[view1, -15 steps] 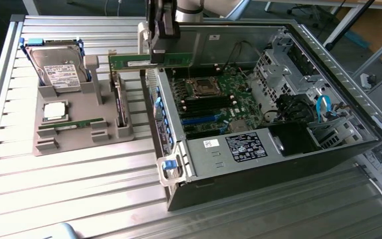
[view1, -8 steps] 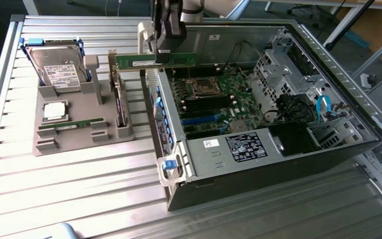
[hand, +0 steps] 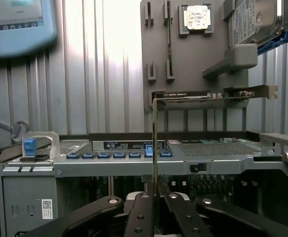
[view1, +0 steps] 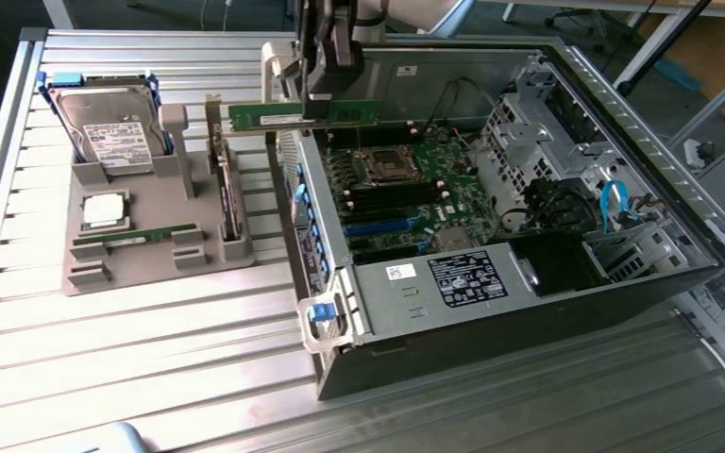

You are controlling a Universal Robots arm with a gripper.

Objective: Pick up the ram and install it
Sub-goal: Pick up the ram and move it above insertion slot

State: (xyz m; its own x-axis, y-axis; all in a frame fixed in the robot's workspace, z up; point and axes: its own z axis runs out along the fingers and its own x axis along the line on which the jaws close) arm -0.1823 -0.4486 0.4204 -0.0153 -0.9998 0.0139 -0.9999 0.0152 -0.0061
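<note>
Jaws: closed on the ram, pinching its flat faces; I read the hold as firm (the stick sits level, with no droop).
Ram (view1: 275, 115): in the jaws and in the air, its longer free end sticking out sideways from them above the case's rim.
Case (view1: 489, 311): open, lying on the table (view1: 148, 368) right below the jaws; the ram touches no part of it.
Motherboard (view1: 432, 193): lower down and a little beyond the jaws, inside the case; I see no green stick seated in its slots.
Tray (view1: 148, 264): well off to the side of the jaws, carrying a hard drive (view1: 110, 137), a processor chip (view1: 105, 209), an expansion card (view1: 224, 184) and a second green stick (view1: 136, 234).
Progress: pick-up done, I judge; lining up and seating the ram in a slot is all left.
</note>
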